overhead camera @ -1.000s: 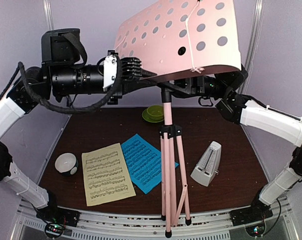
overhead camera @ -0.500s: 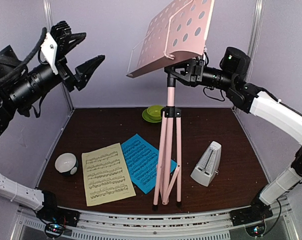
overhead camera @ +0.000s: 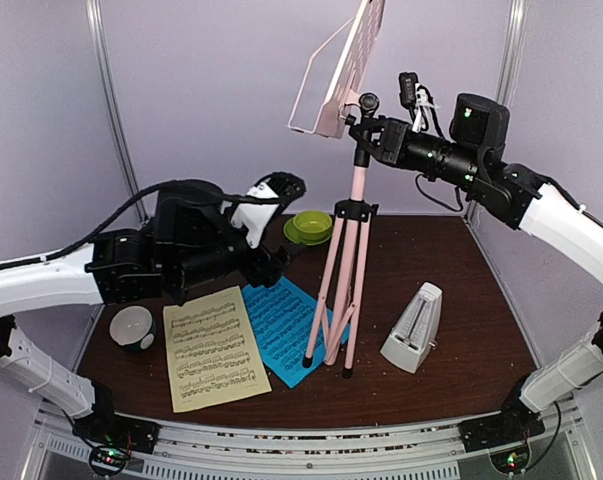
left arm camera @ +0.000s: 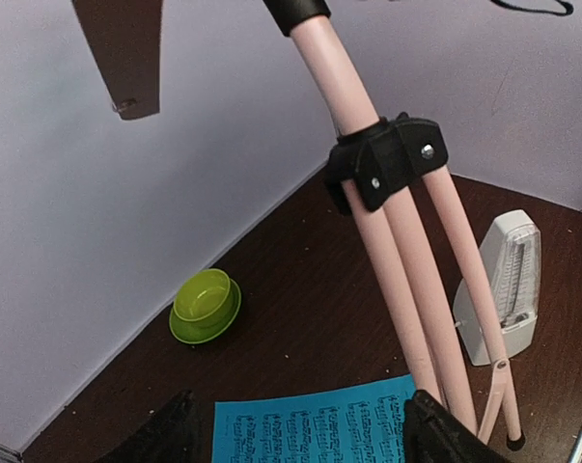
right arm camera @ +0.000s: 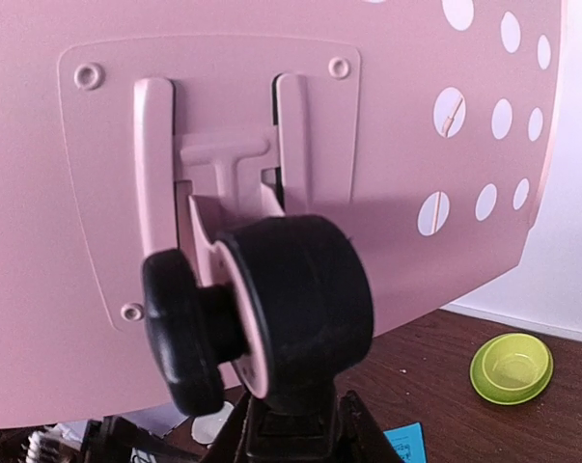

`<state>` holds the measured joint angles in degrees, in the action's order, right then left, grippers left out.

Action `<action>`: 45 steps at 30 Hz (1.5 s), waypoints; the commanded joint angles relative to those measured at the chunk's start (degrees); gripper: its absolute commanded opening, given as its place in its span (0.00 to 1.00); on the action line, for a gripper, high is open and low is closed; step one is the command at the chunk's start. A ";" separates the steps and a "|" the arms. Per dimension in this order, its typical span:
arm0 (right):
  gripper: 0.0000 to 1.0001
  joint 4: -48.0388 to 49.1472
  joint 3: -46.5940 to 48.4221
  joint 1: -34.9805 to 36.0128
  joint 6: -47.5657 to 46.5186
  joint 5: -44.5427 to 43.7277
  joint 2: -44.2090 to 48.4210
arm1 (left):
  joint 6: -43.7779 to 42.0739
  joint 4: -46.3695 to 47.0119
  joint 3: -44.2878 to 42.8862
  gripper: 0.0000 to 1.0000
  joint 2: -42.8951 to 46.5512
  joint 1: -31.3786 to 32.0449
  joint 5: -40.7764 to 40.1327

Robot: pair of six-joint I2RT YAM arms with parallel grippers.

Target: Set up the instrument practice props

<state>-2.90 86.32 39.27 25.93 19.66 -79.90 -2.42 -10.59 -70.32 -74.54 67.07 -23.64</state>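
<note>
1. Worktop (overhead camera: 461, 260): dark brown, walled at the back and both sides.
2. Pink music stand (overhead camera: 357, 185): stood near the worktop centre with its legs drawn close together. The pole leaned, its top toward the right edge, and the punched desk was held high and steep. The feet rested at the right margin of the blue page (overhead camera: 281, 325).
3. Right tool (overhead camera: 379, 138): clamped on the stand's neck, just under the desk.
4. Left tool (overhead camera: 279, 228): released, fingers spread wide with nothing between them. It hovered above the far end of the blue page, left of the stand and apart from it.
5. Pale-yellow page (overhead camera: 213, 347): flat toward the near-left corner, its right edge touching the blue page.
6. White metronome (overhead camera: 414, 328): upright, right of the stand's feet and apart from them.
7. Green bowl (overhead camera: 309, 226): on its saucer at the back edge.
8. Small white-and-black cup (overhead camera: 132, 327): by the left edge, just beside the yellow page.
</note>
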 commanded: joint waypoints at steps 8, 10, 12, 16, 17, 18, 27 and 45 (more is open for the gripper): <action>0.00 14.06 3.89 3.66 -2.95 -12.82 7.30 | 11.99 5.49 -3.97 0.69 -12.97 1.57 0.47; 0.00 13.65 4.46 4.18 -3.64 -13.59 7.30 | 12.61 4.75 -4.88 0.68 -14.44 1.57 -0.51; 0.00 13.50 4.57 4.82 -4.67 -15.07 7.51 | 13.00 4.62 -5.75 0.67 -15.51 1.57 -0.62; 0.00 13.30 4.95 5.44 -5.07 -16.56 7.71 | 13.93 3.92 -7.50 0.66 -17.90 1.57 -0.56; 0.00 13.25 4.87 5.59 -5.10 -16.95 7.85 | 14.07 3.38 -7.99 0.63 -18.56 1.57 -1.23; 0.00 13.26 4.82 5.72 -5.10 -17.27 8.02 | 14.11 2.81 -8.37 0.59 -19.25 1.55 -2.21; 0.00 9.64 5.91 6.84 -4.55 -19.54 9.80 | 8.97 -0.46 -10.23 0.37 -23.20 1.55 -6.46; 0.00 -12.12 22.03 7.14 -10.47 -19.98 6.91 | -19.35 11.68 12.94 0.00 -13.25 -0.05 -0.14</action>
<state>-28.91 96.73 46.89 17.21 0.40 -76.23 -9.02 5.04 -62.94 -88.38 67.59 -23.16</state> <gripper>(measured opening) 0.233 0.142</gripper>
